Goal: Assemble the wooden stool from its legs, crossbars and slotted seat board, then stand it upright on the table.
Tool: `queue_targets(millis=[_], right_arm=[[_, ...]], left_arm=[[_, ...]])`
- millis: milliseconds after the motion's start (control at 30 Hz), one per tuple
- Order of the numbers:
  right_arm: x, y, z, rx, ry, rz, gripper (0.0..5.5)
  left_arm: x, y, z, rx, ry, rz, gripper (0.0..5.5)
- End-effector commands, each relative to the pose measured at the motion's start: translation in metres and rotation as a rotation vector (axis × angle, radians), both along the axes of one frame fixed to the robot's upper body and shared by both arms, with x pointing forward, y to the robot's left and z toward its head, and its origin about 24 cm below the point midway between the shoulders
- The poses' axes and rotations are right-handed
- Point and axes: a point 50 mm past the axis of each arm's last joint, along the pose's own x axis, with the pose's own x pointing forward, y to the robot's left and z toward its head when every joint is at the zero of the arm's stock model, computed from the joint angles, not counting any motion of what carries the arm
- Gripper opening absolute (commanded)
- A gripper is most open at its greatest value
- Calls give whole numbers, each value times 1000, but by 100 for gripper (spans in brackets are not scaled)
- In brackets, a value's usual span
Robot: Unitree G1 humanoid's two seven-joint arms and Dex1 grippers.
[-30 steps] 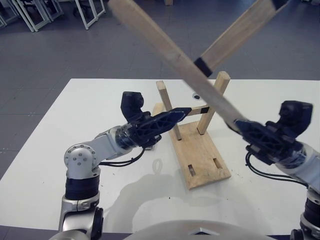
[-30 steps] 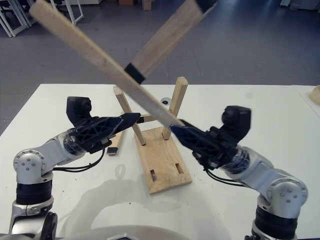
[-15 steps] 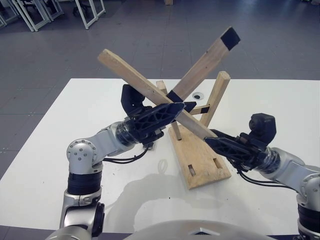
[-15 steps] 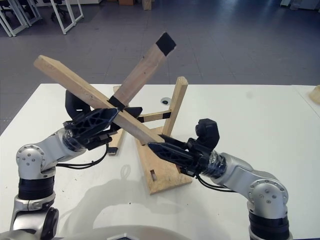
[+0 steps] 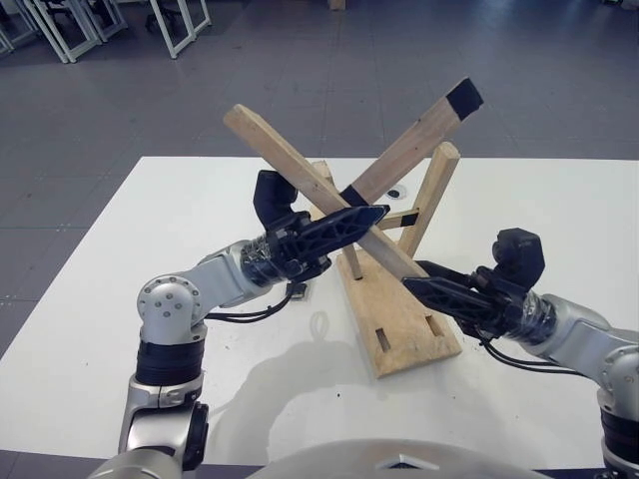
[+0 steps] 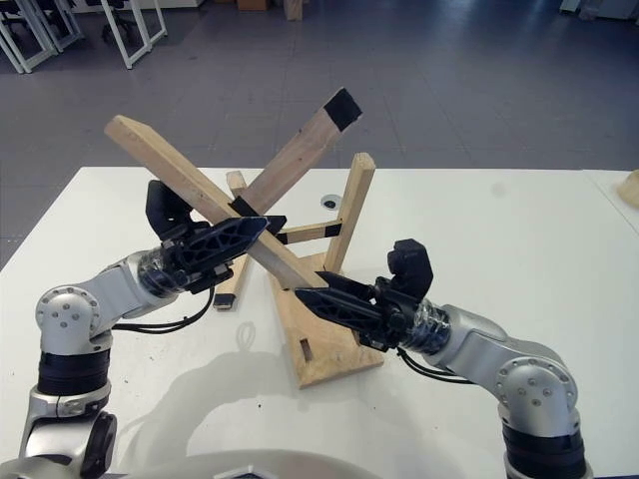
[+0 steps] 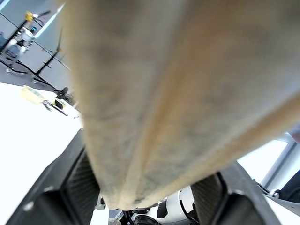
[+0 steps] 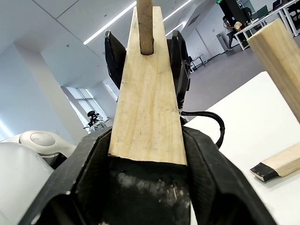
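- The left gripper comes in from the left. Its fingers are clamped on both sides of the free leg, at mid-length, just below where the black-tipped crossbar butts into it.
- From those fingers the free leg rises up and to the left to a plain end. The crossbar juts up and to the right, its far end joined to nothing.
- On the table, below the left fingers, lies a wooden piece with a black end. Whether it is a leg or a crossbar cannot be told.
- Lower down, between the two sets of fingers, the seat board lies flat. A pair of legs stands in its far slots, just beyond the left fingertips, joined by a thin bar.
- The two near slots are empty, below the right fingertips on the robot's side.
- The right gripper comes in from the right, high over the middle of the seat board. Its fingers grip the black lower end of the free leg.
- The step in hand looks to be fitting the second leg set.
- The next move probably calls for tipping the free leg upright with its black end over an empty slot.
- The right fingers cover that very end, so they would likely need to re-grip higher while the left fingers carry the leg.
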Motion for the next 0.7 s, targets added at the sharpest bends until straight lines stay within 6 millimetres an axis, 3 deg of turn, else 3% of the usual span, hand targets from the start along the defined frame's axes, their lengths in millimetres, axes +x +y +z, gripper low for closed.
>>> queue_targets(millis=[33,233,367,533,700], right_arm=[[5,-7,2,-18,-4,-28,308],[-6,-40,-4,-199,8,1,440],[16,-77,-27,-452,10,-261,517],[25,-88,-54,-628,-10,-398,526],[23,-82,-67,-669,-8,-418,526]], left_arm=[[5,3,1,-12,-12,47,219],[15,20,3,73,-81,194,205],[-2,17,-9,346,-257,252,205],[-22,-6,-49,533,-356,249,205],[-25,-6,-81,637,-452,252,205]])
